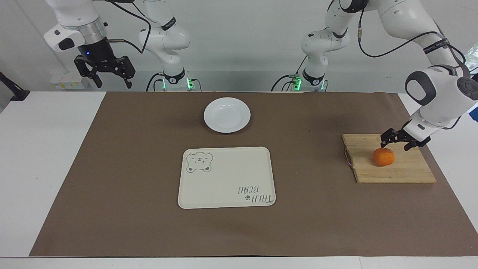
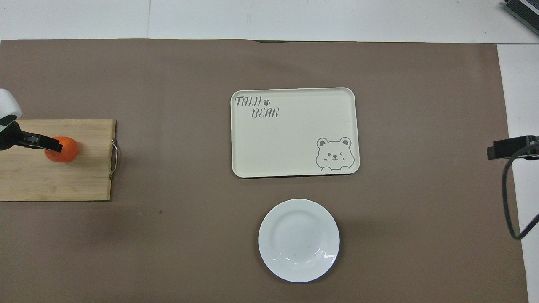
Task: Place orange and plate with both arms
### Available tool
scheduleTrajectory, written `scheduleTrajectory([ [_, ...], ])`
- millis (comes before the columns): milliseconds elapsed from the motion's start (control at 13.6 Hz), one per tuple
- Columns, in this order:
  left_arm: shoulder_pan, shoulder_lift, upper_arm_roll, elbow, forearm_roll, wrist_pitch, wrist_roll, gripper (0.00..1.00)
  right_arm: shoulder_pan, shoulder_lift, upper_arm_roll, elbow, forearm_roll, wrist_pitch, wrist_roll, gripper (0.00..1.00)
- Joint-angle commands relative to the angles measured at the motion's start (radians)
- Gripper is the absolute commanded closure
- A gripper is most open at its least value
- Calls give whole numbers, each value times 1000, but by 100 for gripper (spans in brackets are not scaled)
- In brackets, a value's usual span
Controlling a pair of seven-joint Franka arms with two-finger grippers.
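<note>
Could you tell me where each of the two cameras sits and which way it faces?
Facing view: high across the table, looking back at the robots; both arms show in part, the left gripper over the orange on the cutting board, the right gripper waiting raised at the right arm's end.
Overhead view: high above the robots' end, looking steeply down and forward; the grippers and a bit of the left wrist show.
Shared: the plate lies nearer the robots than the bear tray; the views are half a turn apart.
</note>
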Motion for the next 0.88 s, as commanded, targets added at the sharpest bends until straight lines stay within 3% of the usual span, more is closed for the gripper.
scheduleTrajectory([
  [0, 10, -3, -6, -58, -12, 67, 12, 0, -4, -17, 5, -19, -8, 4, -10, 0],
  [660, 13, 83, -8, -74, -19, 153, -9, 0, -5, -17, 3, -19, -8, 4, -10, 0],
  [734, 16, 83, -8, -72, -19, 145, -6, 61, -4, -17, 3, -19, -8, 4, -10, 0],
  [807, 17, 83, -8, -68, -21, 130, -12, 100, -4, -17, 5, -19, -8, 4, -10, 0],
])
